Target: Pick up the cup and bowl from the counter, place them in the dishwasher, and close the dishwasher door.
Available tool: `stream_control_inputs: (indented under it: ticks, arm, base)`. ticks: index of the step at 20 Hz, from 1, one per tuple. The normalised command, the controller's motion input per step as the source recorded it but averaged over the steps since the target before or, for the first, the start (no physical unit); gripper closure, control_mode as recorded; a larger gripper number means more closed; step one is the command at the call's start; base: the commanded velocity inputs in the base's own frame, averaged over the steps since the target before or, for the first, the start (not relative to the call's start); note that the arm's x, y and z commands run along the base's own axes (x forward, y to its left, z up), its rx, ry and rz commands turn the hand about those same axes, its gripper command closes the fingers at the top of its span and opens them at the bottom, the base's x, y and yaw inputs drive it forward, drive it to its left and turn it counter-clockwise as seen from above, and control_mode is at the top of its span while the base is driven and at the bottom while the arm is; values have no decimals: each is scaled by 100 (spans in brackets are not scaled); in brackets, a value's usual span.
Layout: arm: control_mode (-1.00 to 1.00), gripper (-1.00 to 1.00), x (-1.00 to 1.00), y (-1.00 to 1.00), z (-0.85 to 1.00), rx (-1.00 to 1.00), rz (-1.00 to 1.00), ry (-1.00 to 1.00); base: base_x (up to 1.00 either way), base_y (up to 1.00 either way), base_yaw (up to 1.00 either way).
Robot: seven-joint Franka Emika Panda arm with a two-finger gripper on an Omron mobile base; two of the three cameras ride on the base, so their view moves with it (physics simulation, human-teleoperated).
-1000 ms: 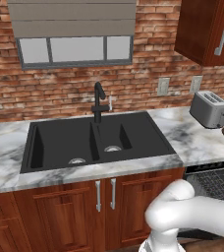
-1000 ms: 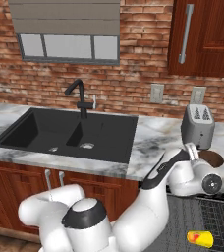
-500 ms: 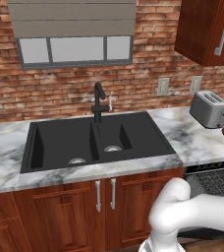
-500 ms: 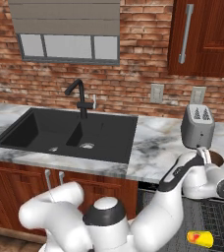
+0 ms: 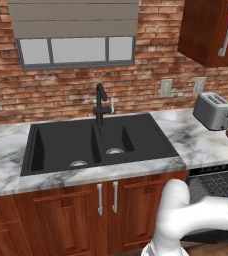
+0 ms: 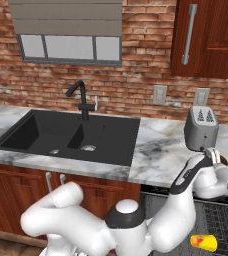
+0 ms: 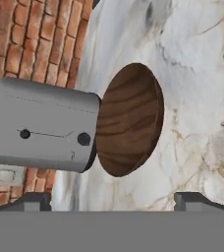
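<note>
The bowl (image 7: 128, 119) shows a brown wood grain with a matt finish. Beside it, the toaster (image 7: 42, 125) looks like smooth brushed grey metal. The counter (image 7: 192, 74) under the bowl is polished white-and-grey veined marble. Behind the toaster, the wall (image 7: 20, 44) is rough red brick.

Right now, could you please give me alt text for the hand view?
A dark brown wooden bowl sits on the white-and-grey marble counter, empty. A silver toaster stands beside it in front of a red brick wall, and the open jaws frame the bottom edge.
</note>
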Motion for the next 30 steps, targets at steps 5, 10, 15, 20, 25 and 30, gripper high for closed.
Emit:
stream_control_inputs:
  ticks: [5, 10, 15, 20, 25, 30]
  arm:
    - [-100, -100, 38, -23, -29, 4, 0, 4]
    - [-100, -100, 39, -24, -31, 1, 0, 5]
    - [-100, 100, 36, -22, -27, 0, 0, 4]
    - [-100, 100, 23, -20, -34, 0, 0, 3]
    - [-100, 100, 21, -27, -36, 1, 0, 3]
    - [-100, 100, 11, -27, -24, 1, 0, 1]
  base:
    - [0, 0, 0]
    - [0, 0, 0]
    - [0, 0, 0]
    - [0, 0, 0]
    - [0, 0, 0]
    - [0, 0, 0]
